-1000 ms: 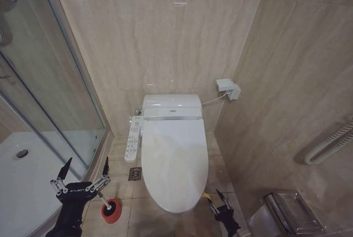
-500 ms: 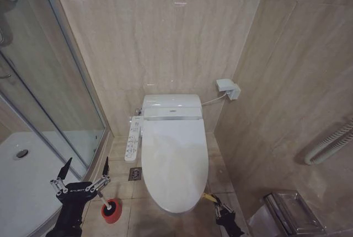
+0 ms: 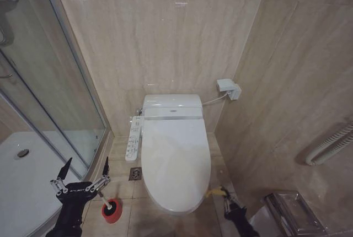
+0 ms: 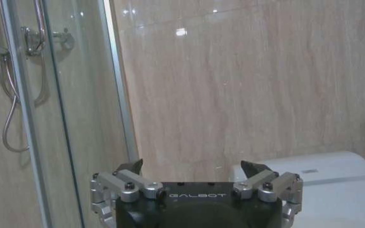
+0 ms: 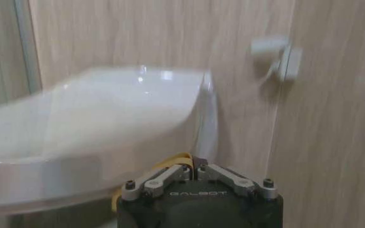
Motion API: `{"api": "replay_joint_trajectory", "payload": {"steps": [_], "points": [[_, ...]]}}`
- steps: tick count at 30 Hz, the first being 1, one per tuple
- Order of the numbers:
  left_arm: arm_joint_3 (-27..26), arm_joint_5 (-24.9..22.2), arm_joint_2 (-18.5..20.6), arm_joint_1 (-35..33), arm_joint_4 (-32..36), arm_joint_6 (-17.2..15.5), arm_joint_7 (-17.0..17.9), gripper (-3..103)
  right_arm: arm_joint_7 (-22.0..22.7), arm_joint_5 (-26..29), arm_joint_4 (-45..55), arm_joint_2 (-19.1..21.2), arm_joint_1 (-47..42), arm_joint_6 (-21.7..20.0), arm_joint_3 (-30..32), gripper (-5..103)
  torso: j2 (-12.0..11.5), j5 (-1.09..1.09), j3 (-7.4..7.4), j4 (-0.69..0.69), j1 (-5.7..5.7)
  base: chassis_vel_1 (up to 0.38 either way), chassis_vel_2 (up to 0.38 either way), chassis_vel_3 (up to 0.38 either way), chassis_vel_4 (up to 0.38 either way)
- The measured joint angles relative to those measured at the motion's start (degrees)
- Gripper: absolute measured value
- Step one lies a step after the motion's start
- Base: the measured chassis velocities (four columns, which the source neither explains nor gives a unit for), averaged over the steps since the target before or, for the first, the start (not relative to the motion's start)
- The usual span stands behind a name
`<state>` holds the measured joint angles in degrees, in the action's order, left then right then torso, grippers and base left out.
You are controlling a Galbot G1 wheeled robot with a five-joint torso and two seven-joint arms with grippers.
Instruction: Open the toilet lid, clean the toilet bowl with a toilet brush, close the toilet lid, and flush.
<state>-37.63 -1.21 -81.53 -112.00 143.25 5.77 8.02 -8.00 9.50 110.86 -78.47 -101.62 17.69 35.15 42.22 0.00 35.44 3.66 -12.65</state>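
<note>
The toilet lid (image 3: 175, 160) is down over the toilet bowl, which is hidden beneath it. A yellow strap (image 3: 213, 192) hangs at the lid's front right edge. My right gripper (image 3: 226, 197) is low beside that edge, shut on the strap. In the right wrist view the strap (image 5: 168, 162) runs from the shut gripper (image 5: 194, 167) down to the left, below the lid's edge. My left gripper (image 3: 87, 164) hovers open at the lower left, just above the toilet brush (image 3: 110, 209) with its red holder on the floor. The left wrist view shows the left gripper (image 4: 192, 167) with nothing in it.
A glass shower door (image 3: 55, 88) and white shower tray (image 3: 22, 187) fill the left. A white button panel (image 3: 133, 140) sits on the toilet's left side, with a floor drain (image 3: 135, 174) below. A wall box (image 3: 228, 88) and a metal bin (image 3: 289, 212) are on the right.
The right gripper has closed and risen with the yellow strap. The lid's front edge looks slightly raised. The left arm has not moved.
</note>
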Motion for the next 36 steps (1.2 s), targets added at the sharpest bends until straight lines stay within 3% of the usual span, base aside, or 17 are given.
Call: {"api": "replay_joint_trajectory", "payload": {"steps": [10, 14, 24, 31, 36], "points": [[0.0, 0.0, 0.0, 0.0, 0.0, 0.0, 0.0, 100, 1.0, 5.5, 12.3, 3.2, 1.0, -2.3, 4.3, 1, 0.0, 0.00, 0.00, 0.00, 0.00, 0.000, 0.000, 0.000, 0.000], [0.0, 0.0, 0.0, 0.0, 0.0, 0.0, 0.0, 100, 3.8, 8.9, 16.7, 6.2, 11.3, -8.7, 5.2, 1, 0.0, 0.00, 0.01, -0.02, 0.00, 0.000, 0.000, 0.000, 0.000], [0.0, 0.0, 0.0, 0.0, 0.0, 0.0, 0.0, 100, 7.9, 20.2, 12.9, 13.2, 29.2, -18.3, 3.4, 1, 0.0, 0.00, 0.01, 0.00, -0.01, 0.000, 0.000, 0.000, 0.000], [0.0, 0.0, 0.0, 0.0, 0.0, 0.0, 0.0, 100, 11.8, 27.1, 11.6, 13.0, 37.1, -25.1, 2.1, 1, 0.0, -0.01, 0.01, -0.02, -0.01, 0.000, 0.000, 0.000, 0.000], [0.0, 0.0, 0.0, 0.0, 0.0, 0.0, 0.0, 100, 13.9, 30.0, 11.7, 11.9, 39.6, -27.7, 1.3, 1, 0.0, -0.01, 0.01, 0.02, -0.01, 0.000, 0.000, 0.000, 0.000]]}}
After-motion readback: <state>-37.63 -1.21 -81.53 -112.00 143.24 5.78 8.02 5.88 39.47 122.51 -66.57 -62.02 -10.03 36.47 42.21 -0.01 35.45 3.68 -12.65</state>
